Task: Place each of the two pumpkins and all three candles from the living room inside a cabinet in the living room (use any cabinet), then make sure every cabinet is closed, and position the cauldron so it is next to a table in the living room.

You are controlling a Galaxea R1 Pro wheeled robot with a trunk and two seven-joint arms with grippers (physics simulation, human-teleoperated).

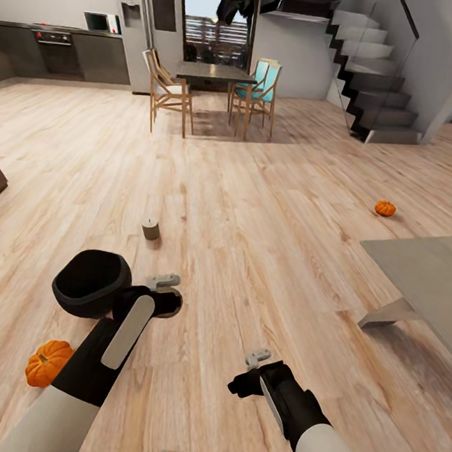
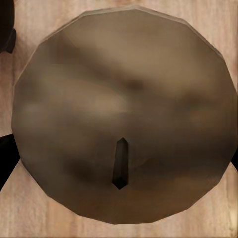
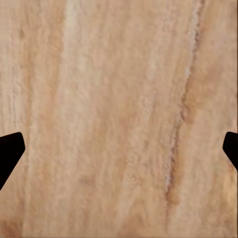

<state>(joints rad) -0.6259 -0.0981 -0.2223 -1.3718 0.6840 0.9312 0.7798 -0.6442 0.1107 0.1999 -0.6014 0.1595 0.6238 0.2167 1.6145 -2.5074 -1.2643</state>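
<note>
Head view: the robot stood on a light wood floor [image 1: 256, 208] in an open-plan room, w/ a dining desk [image 1: 215, 72] and chairs far ahead, kitchen units at far left, stairs [image 1: 376, 81] at far right. One candle [image 1: 150, 229] stood upright on the floor ahead of the left arm, well apart from it. A black cauldron [image 1: 92, 282] sat on the floor just beside the left forearm. One pumpkin [image 1: 47, 362] lay on the floor next to the left arm, partly hidden by it; the 2nd pumpkin [image 1: 385, 208] lay far off to the right, near the corner of a grey low desk [image 1: 431, 277]. Left hand [image 2: 119, 148]: the wrist view looked straight down on another candle's round top [image 2: 124, 89], wick at centre, dark fingertips [image 2: 6, 153] spread at both sides of it, so open; can't tell if touching. Right hand [image 3: 119, 148] hung over bare floor, tips wide apart, open, holding nothing.
</note>
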